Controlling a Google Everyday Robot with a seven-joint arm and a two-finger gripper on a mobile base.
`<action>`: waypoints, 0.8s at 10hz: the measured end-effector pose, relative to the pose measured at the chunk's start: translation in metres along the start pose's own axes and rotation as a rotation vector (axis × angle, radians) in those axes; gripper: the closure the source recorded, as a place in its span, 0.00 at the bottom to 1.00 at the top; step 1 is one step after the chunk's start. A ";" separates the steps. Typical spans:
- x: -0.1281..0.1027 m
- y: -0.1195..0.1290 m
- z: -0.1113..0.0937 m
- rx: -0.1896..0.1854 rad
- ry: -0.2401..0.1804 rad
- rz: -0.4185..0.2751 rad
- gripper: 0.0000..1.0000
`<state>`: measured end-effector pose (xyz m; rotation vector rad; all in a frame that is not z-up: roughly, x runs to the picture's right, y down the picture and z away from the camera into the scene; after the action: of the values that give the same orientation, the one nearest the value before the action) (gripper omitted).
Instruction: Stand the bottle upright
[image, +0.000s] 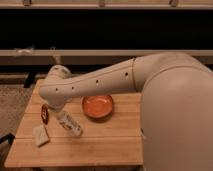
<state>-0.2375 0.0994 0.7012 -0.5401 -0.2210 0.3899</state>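
A pale block (40, 135) lies nearest on the wooden surface (100, 147). At its two o'clock the bottle (70, 123) leans tilted under the gripper (56, 111); whether the jaws clamp it, I cannot tell. Farther sits an orange bowl (98, 106).

Wooden table (100, 145), slatted top. Orange bowl (98, 106) near the table's middle. Pale beige block (40, 135) at the front left; small dark red object (45, 114) just behind it.

Gripper (59, 116) sits well above the table's left side.
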 end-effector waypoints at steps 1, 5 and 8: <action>0.000 -0.002 -0.003 -0.002 -0.018 0.008 1.00; 0.001 -0.006 -0.012 -0.004 -0.094 0.018 1.00; 0.001 -0.009 -0.023 0.000 -0.180 0.011 1.00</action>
<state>-0.2265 0.0820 0.6868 -0.5070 -0.3918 0.4497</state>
